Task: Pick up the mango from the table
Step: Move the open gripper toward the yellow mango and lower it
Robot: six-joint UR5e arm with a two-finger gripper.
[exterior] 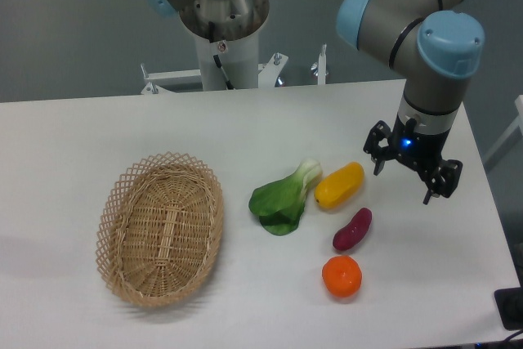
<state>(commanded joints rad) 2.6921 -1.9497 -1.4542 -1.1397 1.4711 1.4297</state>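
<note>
The mango [339, 185] is a glossy yellow-orange oblong fruit lying on the white table [82, 128], right of centre, its left end next to a leafy green. My gripper [404, 185] hangs above the table to the right of the mango, clear of it. Its two dark fingers are spread apart and nothing is between them.
A green leafy vegetable [283, 199] lies just left of the mango. A dark purple sweet potato [352, 229] lies just below it, and a round orange fruit [341, 276] further toward the front. A wicker basket [161, 227] sits at the left.
</note>
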